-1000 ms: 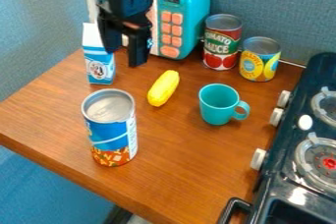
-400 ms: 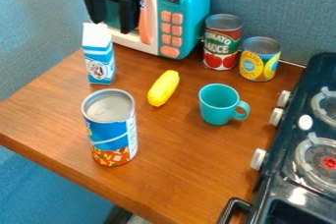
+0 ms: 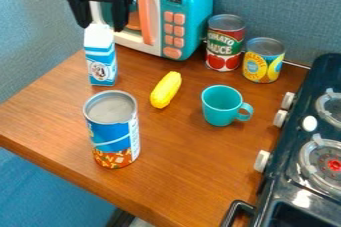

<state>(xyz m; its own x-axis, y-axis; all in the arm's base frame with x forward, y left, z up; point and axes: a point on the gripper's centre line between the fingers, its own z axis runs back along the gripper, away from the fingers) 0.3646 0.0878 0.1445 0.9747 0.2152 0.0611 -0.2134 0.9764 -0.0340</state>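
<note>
At the top of the milk carton, the gripper has jaws spread open; nearer me than this carton stands one can with printed blue label.

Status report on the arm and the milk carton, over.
End effector open, at the carton's top; contact unclear. Milk carton upright on the wooden surface. Possible obstruction: toy microwave close by.

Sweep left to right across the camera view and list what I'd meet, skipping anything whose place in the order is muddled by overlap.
Blue-and-white carton → yellow elongated toy → red-labelled can → yellow-labelled can → nearer stove burner.
</note>
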